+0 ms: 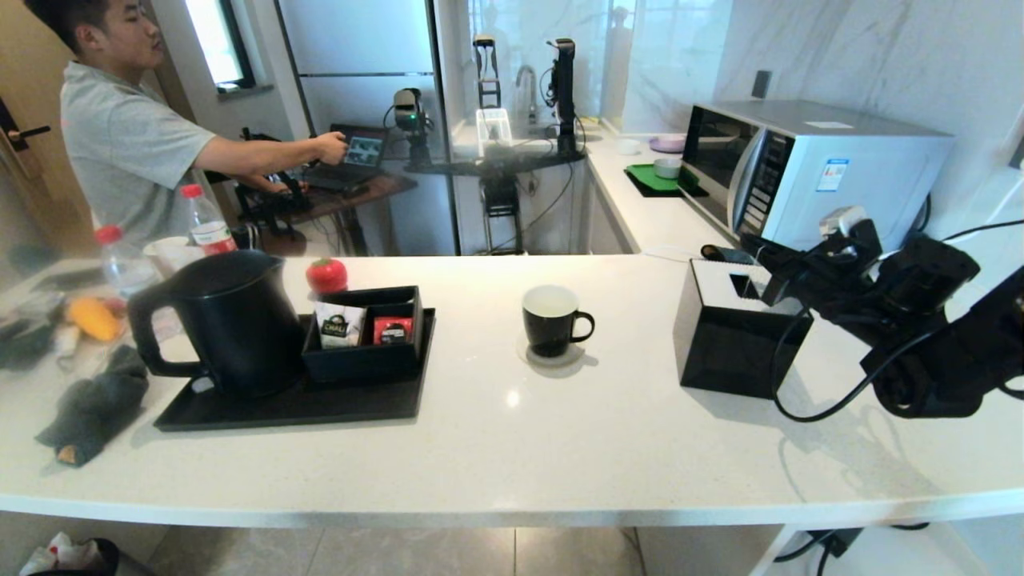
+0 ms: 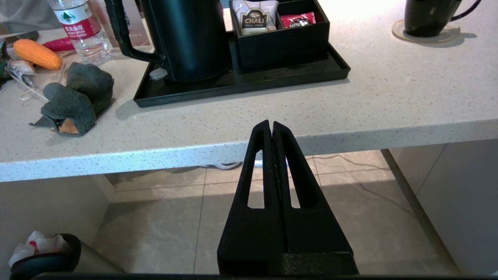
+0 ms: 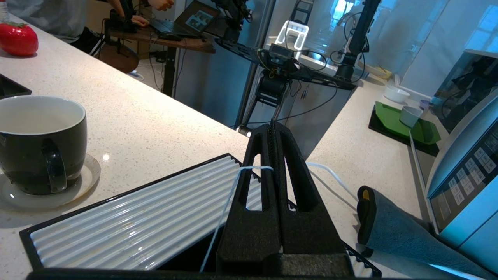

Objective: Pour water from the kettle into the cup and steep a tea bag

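Far left on the counter [image 1: 512, 448], the kettle [image 1: 228, 320] is standing on a black tray [image 1: 320, 404], its loop handle [image 1: 148, 332] facing left. Judging by its size, it is probably heavy if full and stiff-walled, so you will want to grip through that handle, not the smooth body. Just right of it, a box [image 1: 364, 340] is holding sachets. The left gripper [image 2: 271, 128] is hovering off the near edge of the counter, above the level of its top, fingers pressed together on nothing. At center, the cup [image 1: 550, 320] is sitting on a coaster [image 1: 552, 356], handle pointing right; it looks rigid and breakable. Right of it is a black tissue box [image 1: 732, 336]. Above that box, the right gripper [image 3: 273, 128] is clenching a thin white string [image 3: 225, 210]. You cannot see the tea bag itself; it likely handles light, soft and swingy, so carry it slowly.
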`<state>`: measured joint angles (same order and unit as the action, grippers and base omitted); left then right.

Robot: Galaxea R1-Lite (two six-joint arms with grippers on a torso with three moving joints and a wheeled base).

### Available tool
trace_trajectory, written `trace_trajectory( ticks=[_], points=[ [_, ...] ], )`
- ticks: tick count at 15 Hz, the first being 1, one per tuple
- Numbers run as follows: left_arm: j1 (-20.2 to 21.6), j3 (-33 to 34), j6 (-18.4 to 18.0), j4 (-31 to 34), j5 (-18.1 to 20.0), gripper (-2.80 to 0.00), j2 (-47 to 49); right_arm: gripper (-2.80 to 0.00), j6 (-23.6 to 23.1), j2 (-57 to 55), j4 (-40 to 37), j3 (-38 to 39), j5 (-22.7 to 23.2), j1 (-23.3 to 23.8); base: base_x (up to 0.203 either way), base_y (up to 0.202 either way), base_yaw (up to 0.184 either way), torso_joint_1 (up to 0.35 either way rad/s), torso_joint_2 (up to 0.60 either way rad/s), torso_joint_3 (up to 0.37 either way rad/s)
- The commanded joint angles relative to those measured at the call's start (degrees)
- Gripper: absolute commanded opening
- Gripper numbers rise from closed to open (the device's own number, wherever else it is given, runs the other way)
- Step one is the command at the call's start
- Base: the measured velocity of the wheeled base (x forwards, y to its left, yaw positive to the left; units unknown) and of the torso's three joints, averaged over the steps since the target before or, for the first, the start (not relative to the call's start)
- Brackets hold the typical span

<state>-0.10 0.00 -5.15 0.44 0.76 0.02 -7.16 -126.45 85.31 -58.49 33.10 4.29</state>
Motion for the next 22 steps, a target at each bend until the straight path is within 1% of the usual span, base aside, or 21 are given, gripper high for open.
trace_trajectory(
  ticks=[1, 3, 4, 7, 14, 17, 22],
  points=[
    [0.01, 0.00, -0.03, 0.00, 0.03, -2.80, -0.02, -2.80, -0.05, 0.15, 0.43, 0.04, 0.21, 0.06, 0.000, 0.000, 0.000, 0.000, 0.00, 0.000],
    [0.01, 0.00, -0.03, 0.00, 0.03, -2.80, -0.02, -2.80, -0.05, 0.14, 0.39, 0.13, 0.31, 0.09, 0.000, 0.000, 0.000, 0.000, 0.00, 0.000],
    [0.01, 0.00, -0.03, 0.00, 0.03, -2.80, -0.02, 0.00, -0.05, 0.07, 0.39, 0.02, 0.39, 0.10, 0.000, 0.000, 0.000, 0.000, 0.00, 0.000],
    [0.01, 0.00, -0.03, 0.00, 0.03, -2.80, -0.02, 0.00, -0.37, 0.18, 0.28, -0.33, 0.30, 0.80, 0.000, 0.000, 0.000, 0.000, 0.00, 0.000],
    [0.01, 0.00, -0.03, 0.00, 0.03, -2.80, -0.02, 0.00, -8.72, 1.03, -2.49, -0.48, 0.37, 4.85, 0.000, 0.000, 0.000, 0.000, 0.00, 0.000],
    [0.01, 0.00, -0.03, 0.00, 0.03, -2.80, -0.02, 0.00, -9.01, 0.97, -2.93, -2.40, 0.33, 6.07, 0.000, 0.000, 0.000, 0.000, 0.00, 0.000],
    [0.01, 0.00, -0.03, 0.00, 0.03, -2.80, -0.02, 0.00, -10.78, 0.64, -5.02, -5.40, 0.30, 10.15, 0.000, 0.000, 0.000, 0.000, 0.00, 0.000]
  ],
)
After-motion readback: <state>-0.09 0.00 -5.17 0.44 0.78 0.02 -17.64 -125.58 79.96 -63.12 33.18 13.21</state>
